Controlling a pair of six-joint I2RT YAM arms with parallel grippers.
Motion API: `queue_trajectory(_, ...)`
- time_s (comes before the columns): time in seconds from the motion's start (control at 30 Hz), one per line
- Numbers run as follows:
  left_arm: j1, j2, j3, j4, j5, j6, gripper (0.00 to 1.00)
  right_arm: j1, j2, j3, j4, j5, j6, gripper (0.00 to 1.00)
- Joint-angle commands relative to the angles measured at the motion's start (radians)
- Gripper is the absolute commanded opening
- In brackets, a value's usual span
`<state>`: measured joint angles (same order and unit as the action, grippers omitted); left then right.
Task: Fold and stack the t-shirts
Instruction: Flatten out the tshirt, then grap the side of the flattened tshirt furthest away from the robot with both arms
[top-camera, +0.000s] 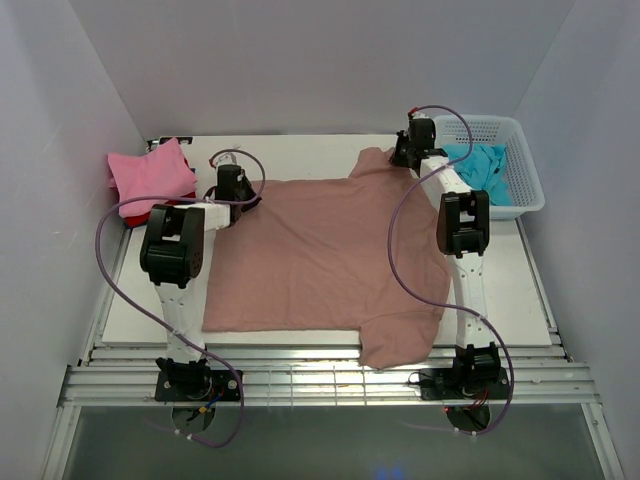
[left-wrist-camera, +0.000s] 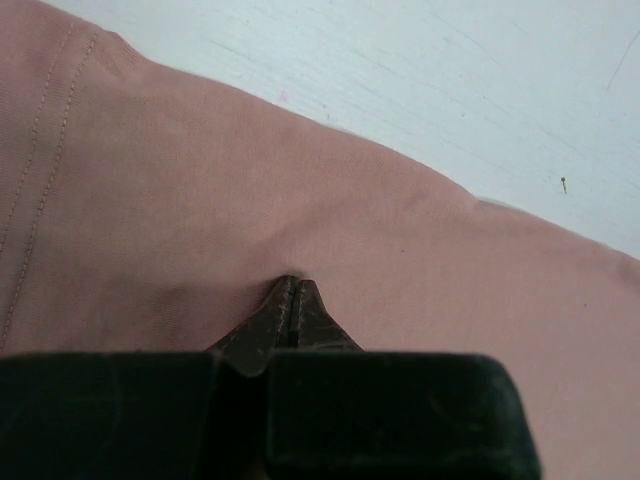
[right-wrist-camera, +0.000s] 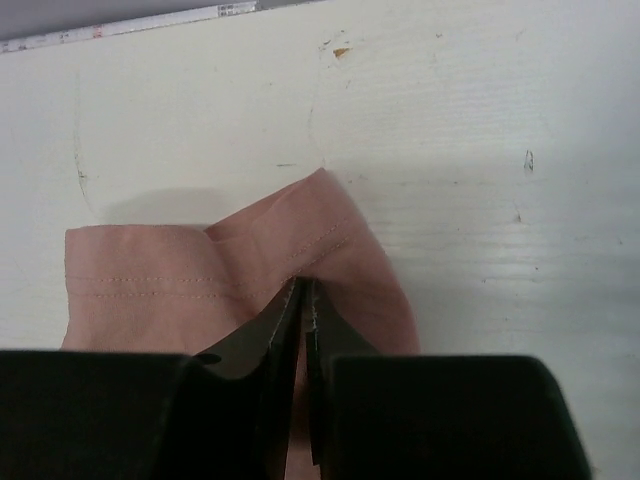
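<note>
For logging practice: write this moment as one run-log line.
left jaws: pinching rose-brown shirt | right jaws: pinching its sleeve | fold: pending

The right end effector (right-wrist-camera: 302, 292) pinches rose-brown t-shirt (right-wrist-camera: 150, 275) hem on white table (right-wrist-camera: 460, 130)

No text, label, brand or number can be read; a pale strip (right-wrist-camera: 130, 22) along the table's (right-wrist-camera: 450, 120) far edge, in the right wrist view, bears small red and dark marks, too blurred to make out.
</note>
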<state>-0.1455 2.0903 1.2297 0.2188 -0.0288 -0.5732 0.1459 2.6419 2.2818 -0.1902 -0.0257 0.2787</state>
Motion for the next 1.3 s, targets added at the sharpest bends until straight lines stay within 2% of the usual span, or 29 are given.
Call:
queue_trajectory(0.0,0.006,0.039,0.037,-0.104,-0.002,0.013,0.0,-0.023,0.03,0.053,0.133,-0.058,0.042,0.13)
queue_trajectory(0.2,0.006,0.079,0.099,-0.125,-0.022,0.012,0.0,-0.046,0.036,0.038,0.241,-0.128,0.054,0.15)
queue_trajectory(0.4,0.006,0.083,0.093,-0.121,-0.02,-0.004,0.0,-0.055,-0.028,-0.024,0.328,-0.173,0.017,0.16)
queue_trajectory(0.5,0.006,0.03,0.06,-0.078,-0.007,-0.013,0.01,-0.074,-0.063,-0.07,0.396,-0.238,0.025,0.25)
queue_trajectory(0.57,0.006,-0.001,0.053,-0.059,-0.002,-0.008,0.14,-0.08,-0.092,-0.061,0.385,-0.252,0.017,0.32)
queue_trajectory(0.6,0.006,-0.015,0.056,-0.056,0.0,0.005,0.36,-0.081,-0.103,-0.058,0.373,-0.252,0.008,0.35)
queue_trajectory(0.67,0.006,-0.05,0.073,-0.056,-0.005,0.021,0.68,-0.081,-0.131,-0.064,0.336,-0.249,-0.03,0.4)
queue_trajectory(0.7,0.006,-0.059,0.077,-0.059,-0.01,0.032,0.88,-0.081,-0.138,-0.068,0.325,-0.255,-0.042,0.42)
queue_trajectory(0.77,0.006,-0.084,0.089,-0.061,-0.026,0.067,0.98,-0.08,-0.154,-0.074,0.296,-0.258,-0.082,0.46)
queue_trajectory(0.9,0.006,-0.072,0.138,-0.101,-0.068,0.143,0.98,-0.072,-0.148,-0.078,0.194,-0.22,-0.147,0.5)
queue_trajectory(1.03,0.014,0.034,0.284,-0.27,-0.094,0.21,0.98,-0.054,-0.102,-0.001,0.036,-0.142,-0.228,0.5)
queue_trajectory(1.27,0.035,0.123,0.363,-0.257,-0.144,0.289,0.98,-0.043,-0.073,0.002,-0.037,-0.065,-0.274,0.5)
